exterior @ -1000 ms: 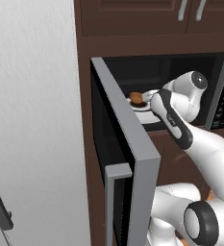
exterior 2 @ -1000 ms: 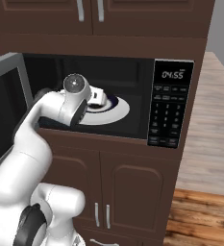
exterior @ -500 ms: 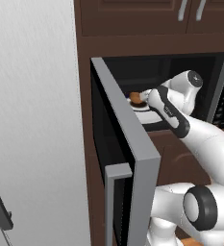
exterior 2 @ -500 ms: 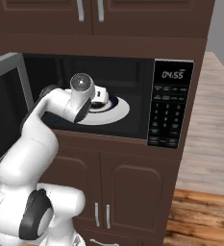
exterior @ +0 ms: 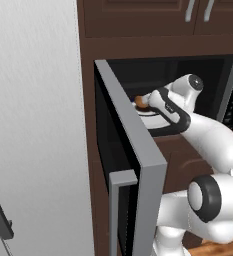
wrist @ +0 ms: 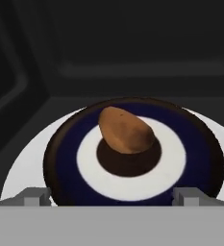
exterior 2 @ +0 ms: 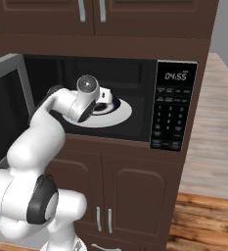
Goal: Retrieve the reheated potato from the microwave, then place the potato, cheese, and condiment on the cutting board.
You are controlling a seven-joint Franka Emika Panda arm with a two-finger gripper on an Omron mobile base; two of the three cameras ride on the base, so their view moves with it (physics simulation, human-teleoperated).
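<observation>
Gripper point(wrist: 111, 198) jaws are standing spread wide and holding nothing, just short of one potato point(wrist: 126, 130). That single tan-brown oval is lying on one dark-rimmed plate point(wrist: 200, 144), which is sitting on the white turntable point(wrist: 24, 166) inside the open microwave point(exterior 2: 176, 108).

From behind the arm on its left, one camera looks forward past the open door's edge point(exterior: 138, 165) into the microwave point(exterior: 188, 75). The other, behind on the right, faces the same oven point(exterior 2: 110, 93) almost square on, keypad point(exterior 2: 171, 117) included. Both share its cavity and turntable point(exterior 2: 101, 115). The hand camera sits close inside, looking down at the potato point(wrist: 125, 130) on its plate point(wrist: 132, 158).
</observation>
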